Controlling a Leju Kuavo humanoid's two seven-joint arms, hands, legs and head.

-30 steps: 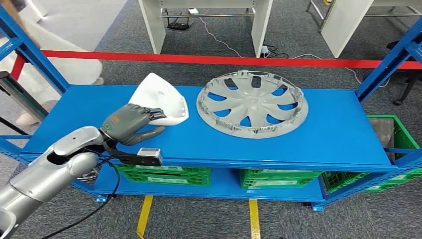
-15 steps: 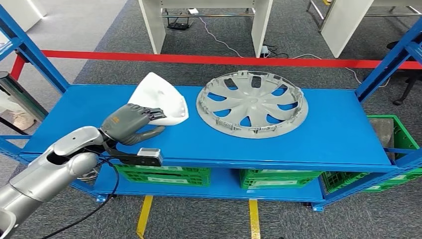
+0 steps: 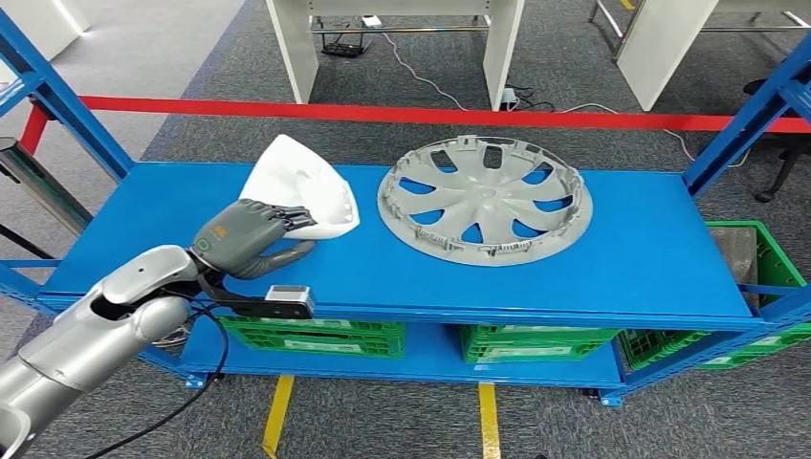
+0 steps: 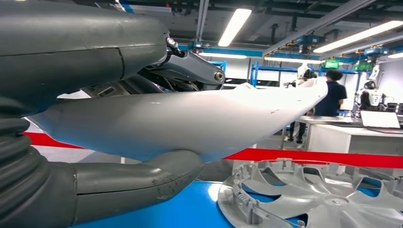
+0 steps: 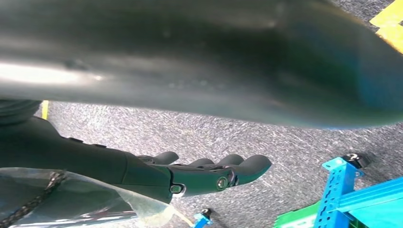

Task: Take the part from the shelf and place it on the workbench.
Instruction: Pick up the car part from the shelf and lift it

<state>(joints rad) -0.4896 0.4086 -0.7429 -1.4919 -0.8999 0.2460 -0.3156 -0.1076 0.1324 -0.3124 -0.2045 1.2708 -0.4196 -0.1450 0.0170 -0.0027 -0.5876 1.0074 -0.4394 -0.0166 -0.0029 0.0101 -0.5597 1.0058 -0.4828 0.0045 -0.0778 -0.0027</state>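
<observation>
The left hand [image 3: 251, 237] grips the white part [image 3: 304, 191], fingers over its top and thumb beneath, above the blue shelf [image 3: 622, 258]. Just right of that hand lies a grey hubcap [image 3: 484, 199]. The right hand [image 5: 209, 175] hangs empty, fingers loosely extended over the floor.

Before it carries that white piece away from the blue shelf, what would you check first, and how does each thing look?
1. Left hand grips the white part, thumb under, fingers over: ok.
2. Part raised off the shelf: ok.
3. Part apart from the grey wheel cover: ok.
4. Right hand holds nothing, hanging over the floor: ok.
5. Workbench spot free: cannot tell.
</observation>
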